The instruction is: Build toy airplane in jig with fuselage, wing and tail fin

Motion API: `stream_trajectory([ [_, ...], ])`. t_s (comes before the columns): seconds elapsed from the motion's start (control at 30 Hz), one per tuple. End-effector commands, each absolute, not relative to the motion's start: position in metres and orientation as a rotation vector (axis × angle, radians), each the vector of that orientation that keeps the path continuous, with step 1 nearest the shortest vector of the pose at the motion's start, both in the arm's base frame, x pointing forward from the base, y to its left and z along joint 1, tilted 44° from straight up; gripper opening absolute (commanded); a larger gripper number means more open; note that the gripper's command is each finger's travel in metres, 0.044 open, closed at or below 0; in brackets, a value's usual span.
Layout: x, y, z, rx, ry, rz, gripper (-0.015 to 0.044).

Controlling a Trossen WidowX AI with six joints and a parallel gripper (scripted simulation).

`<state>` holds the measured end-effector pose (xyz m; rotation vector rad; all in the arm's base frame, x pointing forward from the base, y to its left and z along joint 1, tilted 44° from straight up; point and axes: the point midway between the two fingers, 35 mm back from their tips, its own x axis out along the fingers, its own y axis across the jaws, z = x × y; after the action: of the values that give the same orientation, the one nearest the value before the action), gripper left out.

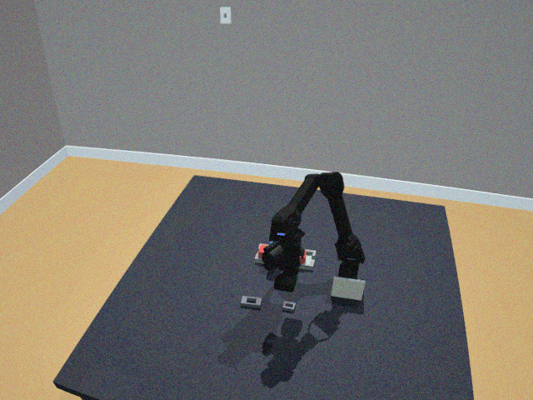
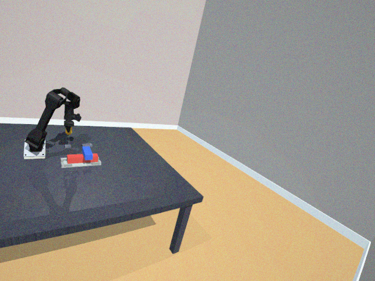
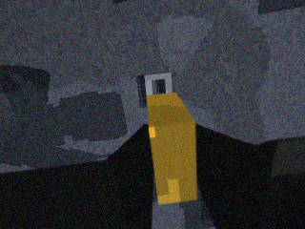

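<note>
Gripper (image 2: 68, 130) clamped on yellow tail fin (image 3: 172, 148) — lifted above small grey holder (image 3: 158, 85); red fuselage (image 2: 75, 158), blue wing (image 2: 87, 152) off to side.

From above, my own arm (image 1: 287, 253) hides most of the red fuselage (image 1: 261, 249), the wing and the tail fin I grip. At the wrist my fingers are dark blurs.
</note>
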<state>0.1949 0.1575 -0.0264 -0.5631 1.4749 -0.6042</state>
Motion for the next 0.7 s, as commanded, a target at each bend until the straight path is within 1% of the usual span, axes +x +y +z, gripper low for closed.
stream_trajectory([
  [0.0, 0.193, 0.167, -0.016, -0.557, 1.477, -0.601, 0.0000],
  [0.33, 0.189, 0.179, 0.004, -0.565, 1.486, -0.607, 0.0000],
  [0.67, 0.203, 0.158, 0.023, -0.561, 1.493, -0.588, 0.0000],
])
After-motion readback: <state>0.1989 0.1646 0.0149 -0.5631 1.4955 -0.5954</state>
